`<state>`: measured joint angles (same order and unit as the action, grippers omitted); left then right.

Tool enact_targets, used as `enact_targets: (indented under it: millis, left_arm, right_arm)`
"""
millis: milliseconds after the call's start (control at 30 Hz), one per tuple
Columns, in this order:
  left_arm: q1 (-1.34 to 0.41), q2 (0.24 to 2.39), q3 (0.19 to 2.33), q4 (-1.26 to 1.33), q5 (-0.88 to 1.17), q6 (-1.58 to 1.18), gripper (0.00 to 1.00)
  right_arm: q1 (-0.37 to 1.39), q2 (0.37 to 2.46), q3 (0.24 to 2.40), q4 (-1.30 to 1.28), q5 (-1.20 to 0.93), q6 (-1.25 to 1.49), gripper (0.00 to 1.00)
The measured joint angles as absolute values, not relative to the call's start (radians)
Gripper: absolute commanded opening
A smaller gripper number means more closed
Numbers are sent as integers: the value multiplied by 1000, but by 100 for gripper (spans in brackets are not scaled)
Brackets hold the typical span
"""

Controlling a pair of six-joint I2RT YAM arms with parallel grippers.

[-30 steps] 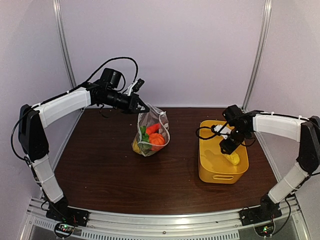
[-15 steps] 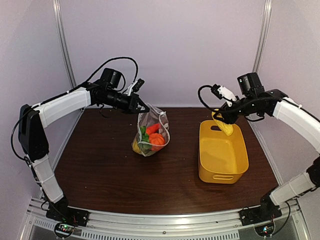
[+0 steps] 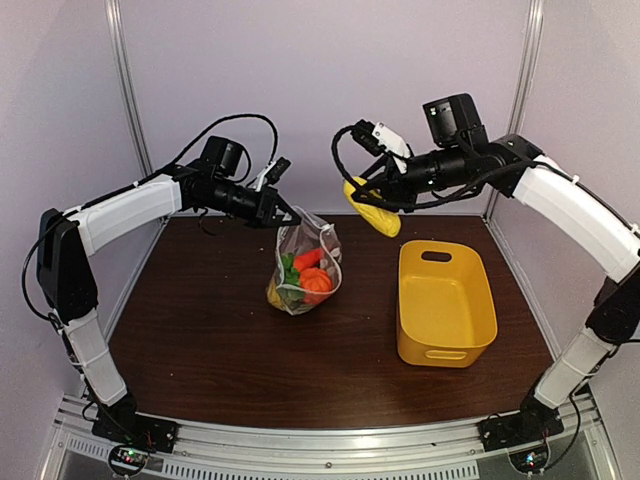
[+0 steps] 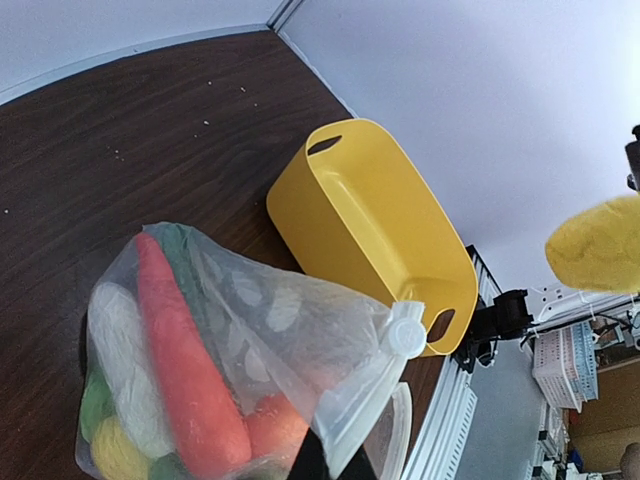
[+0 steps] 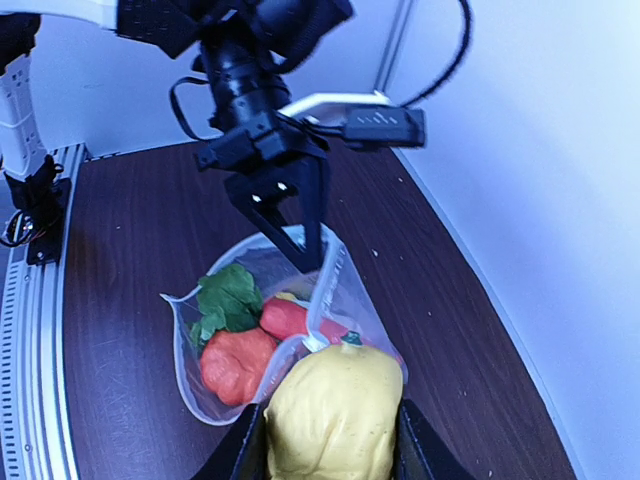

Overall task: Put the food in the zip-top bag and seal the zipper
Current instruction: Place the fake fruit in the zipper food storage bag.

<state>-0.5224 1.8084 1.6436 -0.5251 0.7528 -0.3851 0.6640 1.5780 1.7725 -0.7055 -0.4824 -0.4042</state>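
Observation:
The zip-top bag (image 3: 305, 262) hangs open over the table, with orange, red, green and white food (image 4: 190, 380) inside. My left gripper (image 3: 289, 219) is shut on the bag's zipper edge (image 4: 360, 415), at the bag's top corner. My right gripper (image 3: 368, 200) is shut on a yellow toy vegetable (image 3: 383, 222) and holds it in the air, up and to the right of the bag. In the right wrist view that yellow piece (image 5: 330, 415) sits between my fingers (image 5: 250, 445), not yet over the bag's open mouth (image 5: 240, 330).
The yellow basket (image 3: 445, 305) stands on the right of the dark wooden table (image 3: 200, 340), with nothing showing inside it. White enclosure walls and metal posts close in the back and sides.
My right gripper has lifted the yellow piece out of the basket and carried it up and left towards the bag. The left arm and the bag have stayed still.

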Motion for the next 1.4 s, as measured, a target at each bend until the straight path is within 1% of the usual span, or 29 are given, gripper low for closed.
enact_targets:
  millis: [133, 333, 533, 833, 1133, 1400]
  left_arm:
    - [-522, 1813, 1646, -525, 800, -391, 0]
    - [-522, 1831, 1696, -576, 838, -395, 0]
    - [-522, 1823, 1702, -628, 857, -390, 0]
    - [-522, 1787, 1710, -793, 911, -297, 0]
    - [-526, 1754, 1749, -907, 976, -208, 0]
    - [-545, 1713, 1758, -972, 982, -159, 0]
  right_arm:
    - [780, 1633, 1845, -704, -500, -470, 33]
    - [908, 1729, 1964, -709, -501, -569, 33]
    - [974, 1811, 2050, -706, -498, -653, 34]
    - [1043, 1927, 2153, -712, -551, -760, 36]
    - [1143, 1987, 2168, -757, -520, -924, 36]
    - [1137, 1984, 2135, -758, -451, -998, 36]
